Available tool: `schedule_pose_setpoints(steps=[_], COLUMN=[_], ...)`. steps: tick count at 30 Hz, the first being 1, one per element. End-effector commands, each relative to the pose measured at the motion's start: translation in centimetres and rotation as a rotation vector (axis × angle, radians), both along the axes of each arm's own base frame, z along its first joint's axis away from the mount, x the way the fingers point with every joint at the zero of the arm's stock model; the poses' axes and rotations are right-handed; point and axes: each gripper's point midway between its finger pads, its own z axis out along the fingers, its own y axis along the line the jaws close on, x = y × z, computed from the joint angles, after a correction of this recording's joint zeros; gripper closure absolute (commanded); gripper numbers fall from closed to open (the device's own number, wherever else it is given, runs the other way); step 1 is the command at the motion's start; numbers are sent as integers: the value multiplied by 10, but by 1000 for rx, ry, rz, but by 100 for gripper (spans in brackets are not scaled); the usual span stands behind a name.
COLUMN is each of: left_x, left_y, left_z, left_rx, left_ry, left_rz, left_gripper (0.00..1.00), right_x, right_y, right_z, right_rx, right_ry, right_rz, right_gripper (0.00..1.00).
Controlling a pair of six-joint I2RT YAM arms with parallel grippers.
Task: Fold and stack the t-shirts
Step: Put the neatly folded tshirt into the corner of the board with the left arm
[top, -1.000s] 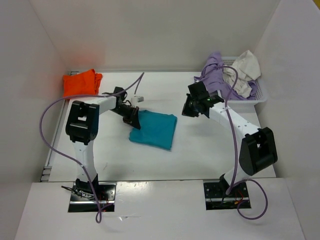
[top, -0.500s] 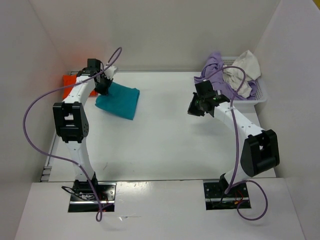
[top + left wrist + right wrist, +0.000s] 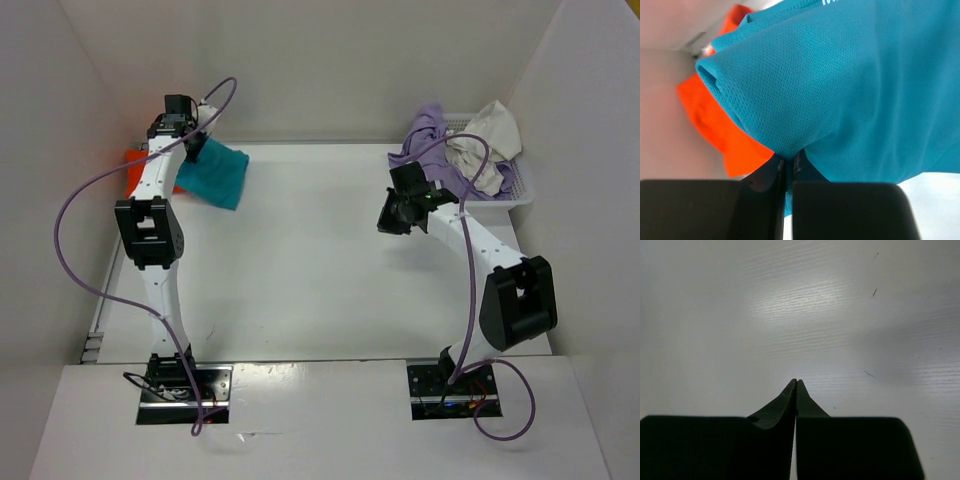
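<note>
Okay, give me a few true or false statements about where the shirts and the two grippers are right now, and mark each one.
1. The left gripper is shut on the teal shirt. True.
2. The purple shirt and the white shirt are in the basket. True.
3. The right gripper holds the purple shirt. False: it is shut on nothing, over the table.
4. The orange shirt is in the basket. False: it lies in the far left corner, by the teal shirt.
</note>
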Motion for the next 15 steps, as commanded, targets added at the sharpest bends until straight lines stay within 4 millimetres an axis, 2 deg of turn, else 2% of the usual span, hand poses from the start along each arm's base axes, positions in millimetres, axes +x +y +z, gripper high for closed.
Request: schedule_pose_setpoints(steps=[1, 11, 12, 13, 14, 15], left_x=[11, 13, 12, 13, 13, 13], left_y=[28, 76, 83, 84, 95, 95], left_z=[38, 56, 51, 56, 46, 40], left_rx=[83, 26, 25, 35, 47, 45], left_ry=[-79, -118, -109, -121, -102, -89], left_rz=[28, 63, 75, 68, 80, 80], left_gripper=[100, 100, 100, 100, 100, 100], right_x=[1, 2, 2, 0, 3, 3], right_y=[-8, -10, -10, -10, -9, -9], right_z=[1, -2, -2, -7, -3, -6], right_rx=[-33, -49, -49, -56, -52, -55], right_ry=[5, 30, 30, 50, 39, 48], right_rz=[-12, -16, -16, -16, -16, -16], right_gripper=[97, 97, 97, 97, 97, 97])
